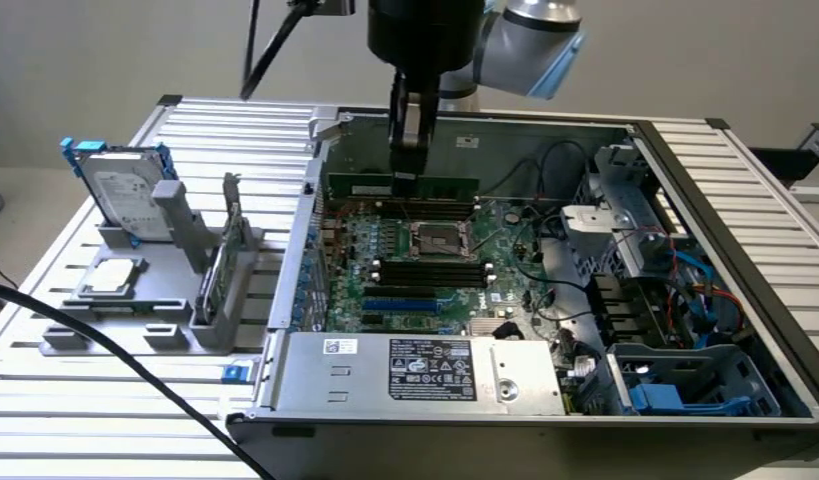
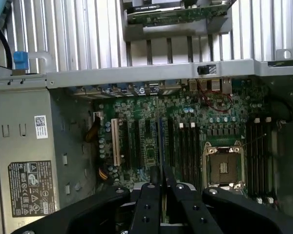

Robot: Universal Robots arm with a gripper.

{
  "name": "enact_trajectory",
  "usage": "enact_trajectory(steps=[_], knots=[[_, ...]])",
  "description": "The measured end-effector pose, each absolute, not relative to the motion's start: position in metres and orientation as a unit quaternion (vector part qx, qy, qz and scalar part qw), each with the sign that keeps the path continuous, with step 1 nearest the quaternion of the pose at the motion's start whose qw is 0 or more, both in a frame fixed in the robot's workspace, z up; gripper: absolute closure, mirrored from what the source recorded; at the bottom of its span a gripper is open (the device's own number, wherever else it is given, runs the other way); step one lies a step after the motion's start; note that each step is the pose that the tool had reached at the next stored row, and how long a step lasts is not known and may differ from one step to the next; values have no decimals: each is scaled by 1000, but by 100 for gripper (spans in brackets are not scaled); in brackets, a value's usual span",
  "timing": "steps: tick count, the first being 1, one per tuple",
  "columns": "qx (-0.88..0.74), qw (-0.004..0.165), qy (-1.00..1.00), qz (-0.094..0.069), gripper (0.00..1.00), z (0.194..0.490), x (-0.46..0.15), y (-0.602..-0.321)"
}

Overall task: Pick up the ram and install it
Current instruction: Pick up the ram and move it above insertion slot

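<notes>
You are looking at a ribbed aluminium slat table carrying an open grey steel computer case, and on the case floor lies the green motherboard with a silver power-supply box at its near end. Outside the case, on the exterior view's left, a grey plastic parts fixture props up a silver hard drive with blue rails. Your black two-finger gripper hangs straight down over the far end of the board, clenched on the slim dark-green ram stick, which sits directly under the fingers, on edge. The stick's long axis runs across the exterior view from left to right, parallel to the row of long black memory slots on the near side of the square silver processor socket. Its lower edge is clear of the slots.
</notes>
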State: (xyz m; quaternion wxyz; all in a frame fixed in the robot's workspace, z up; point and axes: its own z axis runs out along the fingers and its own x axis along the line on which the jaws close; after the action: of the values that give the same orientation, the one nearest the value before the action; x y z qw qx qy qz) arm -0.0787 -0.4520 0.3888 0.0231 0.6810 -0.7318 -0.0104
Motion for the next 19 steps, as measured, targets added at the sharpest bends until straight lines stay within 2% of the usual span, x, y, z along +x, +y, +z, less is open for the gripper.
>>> enact_trajectory(steps=[19], knots=[[681,23,-732,-10,86,354,-44,-405]])
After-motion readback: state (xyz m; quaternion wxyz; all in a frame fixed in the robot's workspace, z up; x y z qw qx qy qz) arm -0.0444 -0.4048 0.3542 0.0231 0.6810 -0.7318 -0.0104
